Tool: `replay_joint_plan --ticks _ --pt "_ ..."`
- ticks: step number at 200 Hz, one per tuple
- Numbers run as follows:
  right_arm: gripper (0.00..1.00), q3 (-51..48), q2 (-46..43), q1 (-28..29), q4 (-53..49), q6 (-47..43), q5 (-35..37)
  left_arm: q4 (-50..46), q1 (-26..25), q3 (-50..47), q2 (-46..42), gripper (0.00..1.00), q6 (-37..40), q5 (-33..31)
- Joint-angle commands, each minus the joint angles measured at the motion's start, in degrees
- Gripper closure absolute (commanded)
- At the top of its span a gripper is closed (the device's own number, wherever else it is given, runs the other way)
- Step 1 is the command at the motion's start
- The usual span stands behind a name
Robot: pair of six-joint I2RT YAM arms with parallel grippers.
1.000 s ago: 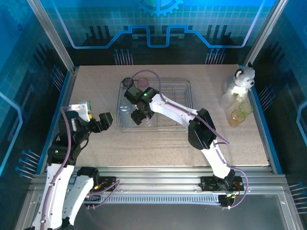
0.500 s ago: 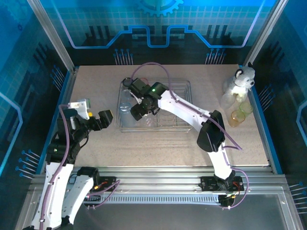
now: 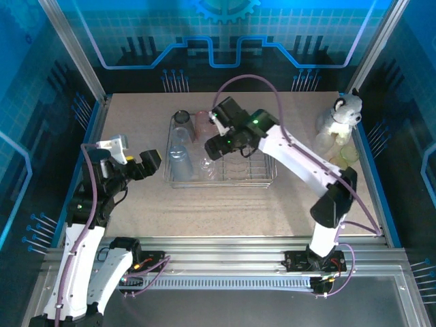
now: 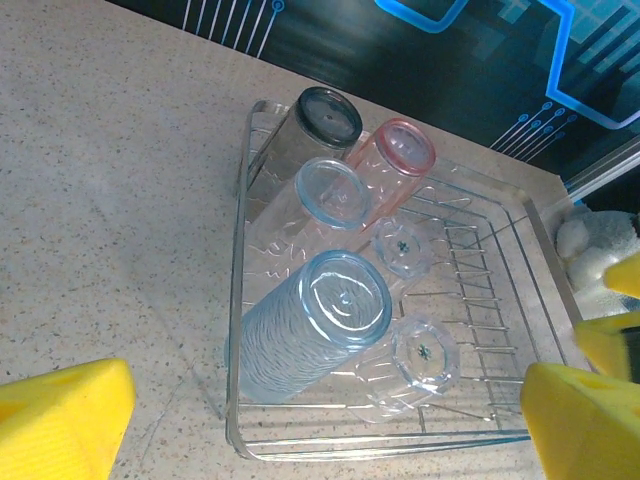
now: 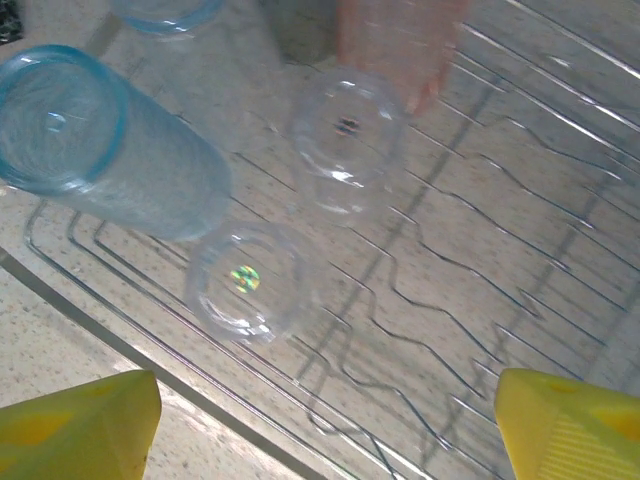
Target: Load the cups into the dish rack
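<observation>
The dish rack (image 3: 253,178) stands mid-table with several cups standing upside down in its left half: smoky grey (image 3: 182,120), pink (image 3: 203,122), two pale blue (image 3: 178,158) and clear ones (image 3: 207,165). My right gripper (image 3: 216,146) hovers open over the rack's middle, with nothing between its yellow fingers. In the right wrist view it (image 5: 320,440) looks down on a blue cup (image 5: 100,150) and two clear cups (image 5: 245,280). My left gripper (image 3: 151,163) is open just left of the rack. Its view (image 4: 320,440) shows the rack (image 4: 237,300), the big blue cup (image 4: 320,320) and a clear cup (image 4: 420,355).
A grey-white plush animal (image 3: 344,112) sits at the back right, with a clear cup (image 3: 325,142) and a yellow-green cup (image 3: 349,155) next to it. The right arm's forearm stretches over the table between the rack and those cups. Blue walls enclose the table.
My right gripper has lifted out of the rack's front left and swung back and right. A clear cup stands upside down where it was. The left gripper has barely moved.
</observation>
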Motion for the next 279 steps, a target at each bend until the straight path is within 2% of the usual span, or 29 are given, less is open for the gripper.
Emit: replay_joint_plan --ticks 1,38,74,104,163,190,279 --pt "0.13 -5.39 -6.37 -3.42 -0.05 -0.62 1.46 2.38 -0.09 0.9 0.61 0.01 -1.91 1.58" --pt "0.14 -16.61 -16.72 -14.11 1.89 -0.5 0.53 3.75 -0.09 0.44 1.04 0.01 -3.09 1.59" --pt "0.15 -25.52 -21.61 -25.69 4.4 -1.57 -0.86 5.94 -0.16 0.17 1.6 0.01 -3.41 3.24" --pt "0.16 -29.16 -21.16 -31.59 6.15 -1.49 0.57 6.21 -0.17 -0.12 2.49 0.01 -3.43 4.57" --pt "0.19 -28.88 -14.24 -41.63 10.02 -2.17 5.32 5.79 -0.17 -0.86 1.84 0.01 -3.55 4.09" --pt "0.21 -27.92 -10.44 -44.19 12.34 -3.58 6.39 6.02 -0.17 -1.19 1.97 0.01 -3.69 3.9" --pt "0.28 -20.83 2.3 -46.79 15.87 -8.43 9.25 7.7 -0.17 -1.26 3.42 0.01 -4.54 3.37"
